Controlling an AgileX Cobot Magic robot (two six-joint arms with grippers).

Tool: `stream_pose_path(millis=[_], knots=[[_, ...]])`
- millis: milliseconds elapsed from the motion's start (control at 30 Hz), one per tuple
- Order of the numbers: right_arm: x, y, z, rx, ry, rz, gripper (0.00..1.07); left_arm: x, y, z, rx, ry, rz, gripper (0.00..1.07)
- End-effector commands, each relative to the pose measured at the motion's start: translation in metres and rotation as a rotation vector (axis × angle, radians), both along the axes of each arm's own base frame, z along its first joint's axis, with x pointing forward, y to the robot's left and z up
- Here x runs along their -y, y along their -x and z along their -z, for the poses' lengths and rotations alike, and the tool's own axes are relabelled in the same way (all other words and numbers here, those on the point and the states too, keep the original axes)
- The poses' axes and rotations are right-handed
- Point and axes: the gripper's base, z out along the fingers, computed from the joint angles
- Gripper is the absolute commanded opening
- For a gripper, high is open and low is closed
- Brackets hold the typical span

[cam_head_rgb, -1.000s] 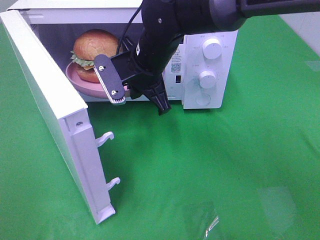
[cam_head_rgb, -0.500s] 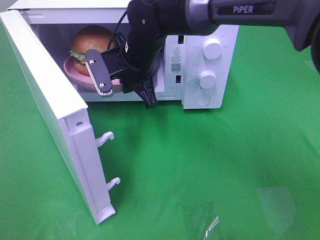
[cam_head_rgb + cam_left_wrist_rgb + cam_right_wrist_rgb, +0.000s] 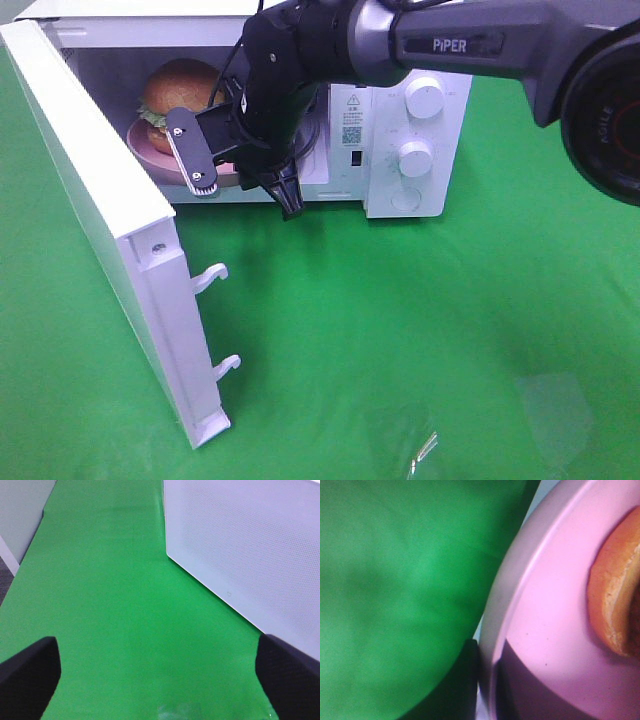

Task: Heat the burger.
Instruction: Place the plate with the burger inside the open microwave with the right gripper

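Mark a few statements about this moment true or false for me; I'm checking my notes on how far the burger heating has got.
1. The microwave's door stands open. True.
2. The burger lies on the green cloth in front of the microwave. False: it sits on the pink plate, inside the microwave's opening.
3. The right gripper is shut on the pink plate's rim. True.
4. The left gripper grips the door. False: its jaws are wide open and hold nothing, with green cloth below it and the door beside it.
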Motion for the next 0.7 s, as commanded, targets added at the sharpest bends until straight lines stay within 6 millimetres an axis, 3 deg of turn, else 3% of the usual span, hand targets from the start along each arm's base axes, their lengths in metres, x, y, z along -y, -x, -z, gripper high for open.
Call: stream_pose_path(millis=[33, 500, 700], knots=[[-0.0017, -0.0075, -0.0171, 0.084, -0.054, 0.013, 0.00, 0.0002, 0.0017, 0.0001, 0.026, 0.005, 0.000, 0.98], [0.0029, -0.0121, -0.0139, 0.079, -0.068, 0.071, 0.01, 0.0002, 0.0017, 0.0001, 0.026, 0.005, 0.000, 0.98], [0.0029, -0.0134, -0.0147, 0.075, -0.102, 0.107, 0.07, 0.0002, 0.0017, 0.0001, 0.026, 0.005, 0.000, 0.98]])
